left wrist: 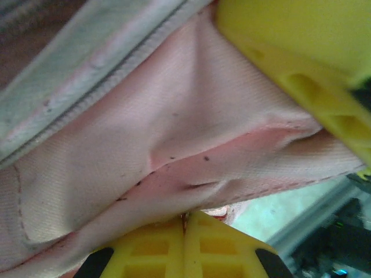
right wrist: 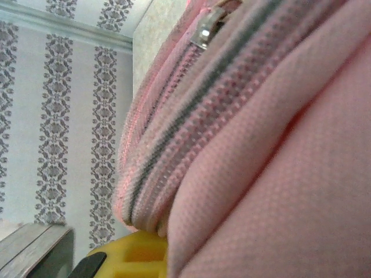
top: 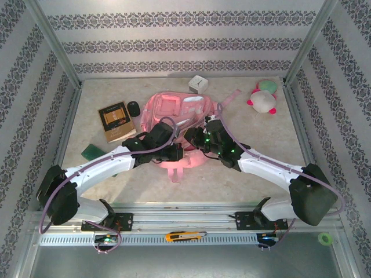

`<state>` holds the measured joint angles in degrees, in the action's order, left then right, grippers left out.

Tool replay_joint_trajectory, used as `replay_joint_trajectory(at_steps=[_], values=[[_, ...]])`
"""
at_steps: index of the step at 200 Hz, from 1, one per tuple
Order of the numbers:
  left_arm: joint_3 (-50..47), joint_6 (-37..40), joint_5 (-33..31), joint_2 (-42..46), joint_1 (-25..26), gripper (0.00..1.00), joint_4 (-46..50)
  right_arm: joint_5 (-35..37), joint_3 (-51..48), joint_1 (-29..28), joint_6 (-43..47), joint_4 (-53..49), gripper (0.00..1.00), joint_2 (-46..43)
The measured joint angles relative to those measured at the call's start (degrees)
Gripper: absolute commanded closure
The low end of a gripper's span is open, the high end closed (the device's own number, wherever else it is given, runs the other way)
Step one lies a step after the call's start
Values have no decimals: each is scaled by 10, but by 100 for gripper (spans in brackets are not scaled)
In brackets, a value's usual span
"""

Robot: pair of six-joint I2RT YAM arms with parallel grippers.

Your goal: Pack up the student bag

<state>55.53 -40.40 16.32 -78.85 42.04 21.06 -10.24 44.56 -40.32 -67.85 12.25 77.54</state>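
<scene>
The student bag (top: 174, 110) is a large pink backpack lying in the middle of the table with its front pockets up. My left gripper (top: 175, 153) is at the bag's near edge. Its yellow fingers (left wrist: 156, 246) are pressed together, with a fold of pink fabric (left wrist: 174, 145) pinched at their tips. My right gripper (top: 192, 138) is at the bag's near right side, and one of its yellow fingers (right wrist: 130, 258) is tucked under the zipped pink cloth (right wrist: 261, 174). A metal zip pull (right wrist: 204, 33) shows above it. The right gripper's other finger is hidden by fabric.
A brown book (top: 116, 121) and a small black object (top: 134, 108) lie left of the bag, with a green item (top: 91, 152) nearer. A white box (top: 198, 84) stands behind the bag. A plush toy (top: 264, 97) sits back right. A yellow knife (top: 184, 236) lies on the front rail.
</scene>
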Motion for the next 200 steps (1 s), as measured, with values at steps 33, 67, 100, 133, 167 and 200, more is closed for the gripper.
replay_joint_trajectory(at_steps=[33,67,100,133,167,200], values=[[-18,-10,83,2,-35,100,-11,-49,0,12,39,3,100,5],[-3,26,107,-3,-41,100,19,-79,-1,18,63,7,100,6],[50,116,86,-18,-42,100,103,-92,-1,19,85,7,100,6],[70,189,51,-18,-42,100,151,-91,-18,20,91,4,100,-6],[68,234,9,-16,-41,100,181,-87,-45,24,85,2,100,-28],[47,256,-32,0,-41,100,186,-93,-47,34,81,0,100,-47]])
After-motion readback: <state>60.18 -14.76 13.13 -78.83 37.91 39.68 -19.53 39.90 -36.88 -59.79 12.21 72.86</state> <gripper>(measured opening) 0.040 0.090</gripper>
